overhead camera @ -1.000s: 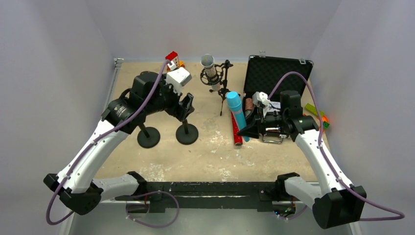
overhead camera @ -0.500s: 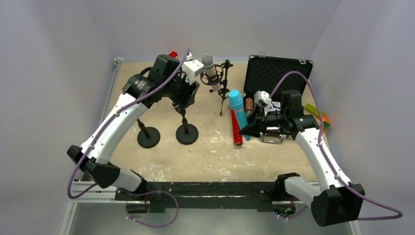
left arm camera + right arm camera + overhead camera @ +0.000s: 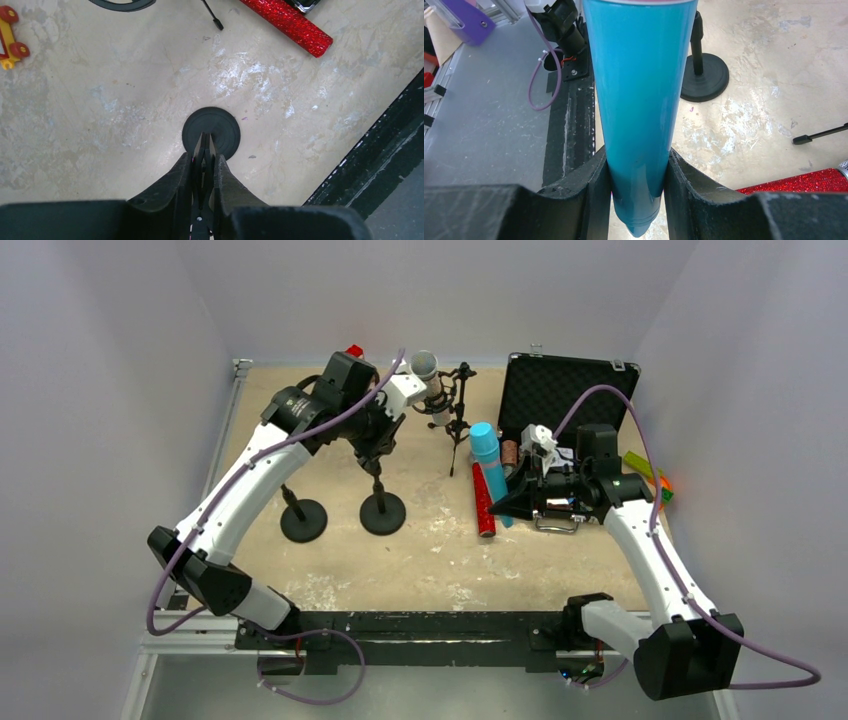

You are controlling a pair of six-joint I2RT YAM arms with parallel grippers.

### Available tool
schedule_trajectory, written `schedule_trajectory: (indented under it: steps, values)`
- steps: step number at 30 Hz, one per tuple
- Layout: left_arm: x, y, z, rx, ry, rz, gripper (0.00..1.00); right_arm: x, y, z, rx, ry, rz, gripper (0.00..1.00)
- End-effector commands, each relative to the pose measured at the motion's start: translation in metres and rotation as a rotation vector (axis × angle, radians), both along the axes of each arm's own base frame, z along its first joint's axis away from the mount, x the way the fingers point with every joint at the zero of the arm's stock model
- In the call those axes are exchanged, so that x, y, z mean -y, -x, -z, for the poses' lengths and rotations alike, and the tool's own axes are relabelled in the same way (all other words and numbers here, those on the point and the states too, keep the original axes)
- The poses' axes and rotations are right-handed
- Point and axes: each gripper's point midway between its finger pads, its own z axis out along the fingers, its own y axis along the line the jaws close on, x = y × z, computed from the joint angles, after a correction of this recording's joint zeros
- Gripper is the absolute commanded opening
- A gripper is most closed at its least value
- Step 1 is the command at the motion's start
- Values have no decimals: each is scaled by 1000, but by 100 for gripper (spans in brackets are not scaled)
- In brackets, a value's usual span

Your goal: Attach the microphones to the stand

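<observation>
Left gripper [image 3: 204, 161] is pinching the thin top of the stand [image 3: 222, 127]; right gripper [image 3: 636, 167] is clamping the light blue microphone [image 3: 639, 90]. Advisable: holding the stand upright while seating the handle squarely.

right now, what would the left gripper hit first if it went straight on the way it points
Left gripper points down the stand pole it pinches; probably that stand's round base first.

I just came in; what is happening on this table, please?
The left gripper is shut on the top of a black round-base stand. The right gripper holds the light blue microphone, not yet on any stand. The red glitter microphone lies on the table, and the silver microphone already sits in the tripod stand at the back.
</observation>
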Motion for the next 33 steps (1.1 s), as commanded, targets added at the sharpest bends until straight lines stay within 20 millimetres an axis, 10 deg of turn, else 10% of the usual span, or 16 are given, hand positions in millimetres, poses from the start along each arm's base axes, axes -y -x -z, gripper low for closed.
schedule_trajectory:
  steps: [1, 12, 26, 33]
  values:
    - [7, 14, -16, 49, 44, 149, 3, -1, 2, -24, 71, -39, -31, 0]
    - [54, 67, -58, 10, 308, 444, 0, 2, 5, -28, 88, -50, -34, 0]
    - [116, 74, -17, -21, 238, 484, 1, 6, 6, -27, 132, -51, -28, 0]
    - [114, 90, -27, -40, 319, 454, 55, 6, 7, -23, 143, -39, -39, 0]
